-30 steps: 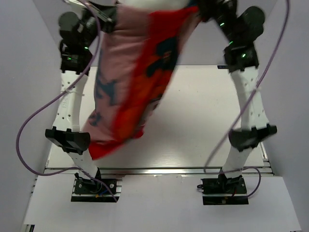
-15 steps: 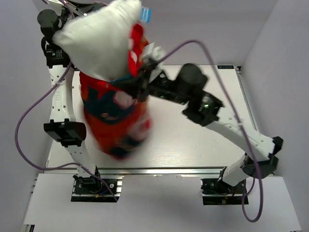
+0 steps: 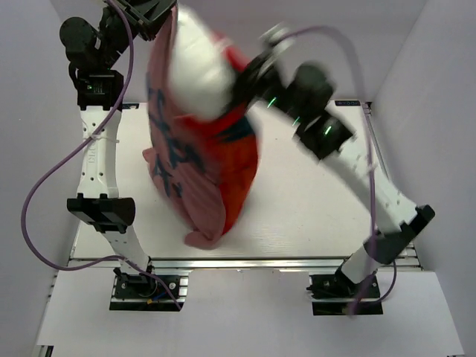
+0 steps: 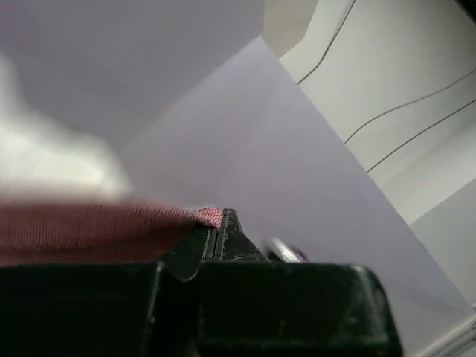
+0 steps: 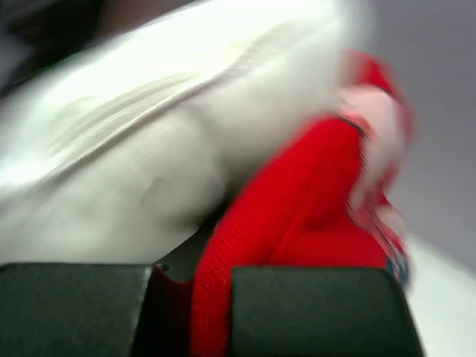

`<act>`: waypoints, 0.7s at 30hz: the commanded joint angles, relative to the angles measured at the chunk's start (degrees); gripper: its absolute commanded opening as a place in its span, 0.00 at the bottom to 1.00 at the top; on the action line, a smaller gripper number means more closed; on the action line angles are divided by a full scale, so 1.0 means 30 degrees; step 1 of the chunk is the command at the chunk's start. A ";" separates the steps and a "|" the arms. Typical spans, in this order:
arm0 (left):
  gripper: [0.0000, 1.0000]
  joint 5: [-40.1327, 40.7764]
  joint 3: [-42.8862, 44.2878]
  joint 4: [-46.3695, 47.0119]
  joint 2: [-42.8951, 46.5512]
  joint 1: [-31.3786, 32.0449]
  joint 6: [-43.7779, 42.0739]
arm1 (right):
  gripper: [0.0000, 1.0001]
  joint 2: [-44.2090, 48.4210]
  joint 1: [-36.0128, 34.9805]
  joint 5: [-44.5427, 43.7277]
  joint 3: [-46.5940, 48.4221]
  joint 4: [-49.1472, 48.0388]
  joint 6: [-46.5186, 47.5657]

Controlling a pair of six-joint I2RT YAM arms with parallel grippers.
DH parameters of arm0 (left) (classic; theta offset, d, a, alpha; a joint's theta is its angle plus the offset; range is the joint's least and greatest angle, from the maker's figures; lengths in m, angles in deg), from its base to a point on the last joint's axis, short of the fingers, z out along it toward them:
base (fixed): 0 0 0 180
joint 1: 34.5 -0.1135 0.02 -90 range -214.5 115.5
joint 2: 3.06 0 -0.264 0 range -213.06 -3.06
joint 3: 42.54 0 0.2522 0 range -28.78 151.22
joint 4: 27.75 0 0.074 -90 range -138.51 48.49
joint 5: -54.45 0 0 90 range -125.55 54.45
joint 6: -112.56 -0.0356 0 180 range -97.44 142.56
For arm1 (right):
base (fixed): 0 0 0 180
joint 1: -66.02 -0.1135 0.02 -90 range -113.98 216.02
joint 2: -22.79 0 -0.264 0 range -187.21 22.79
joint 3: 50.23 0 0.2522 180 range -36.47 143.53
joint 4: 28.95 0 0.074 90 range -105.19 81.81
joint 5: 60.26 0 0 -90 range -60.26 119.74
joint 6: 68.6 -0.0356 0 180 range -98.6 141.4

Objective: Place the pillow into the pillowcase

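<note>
1 white pillow and 1 red cartoon-print pillowcase hang above 1 white table. 2 robot arms stand at its near edge, 1 left arm and 1 right arm, each bolted to its own black plate, 2 plates in all: the left base plate and the right base plate. There are 2 grippers, the left gripper and the right gripper, each with 2 fingers, 4 altogether. 2 purple cables loop around the rig, 1 left cable and 1 right cable.
</note>
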 commanded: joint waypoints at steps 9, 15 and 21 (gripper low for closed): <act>0.00 0.0176 -0.0354 0.0975 0.0303 -0.0307 -0.0026 | 0.00 0.0958 0.3716 -0.2209 0.2121 -0.2419 -0.1234; 0.00 0.0088 0.0465 0.0829 -0.0047 -0.0307 0.0004 | 0.00 0.0625 0.5914 0.0378 0.3054 -0.2555 -0.4600; 0.00 0.0176 0.0407 0.1092 -0.0633 -0.0307 0.0121 | 0.00 0.5282 -0.8293 0.2803 -0.2683 -0.1975 0.1143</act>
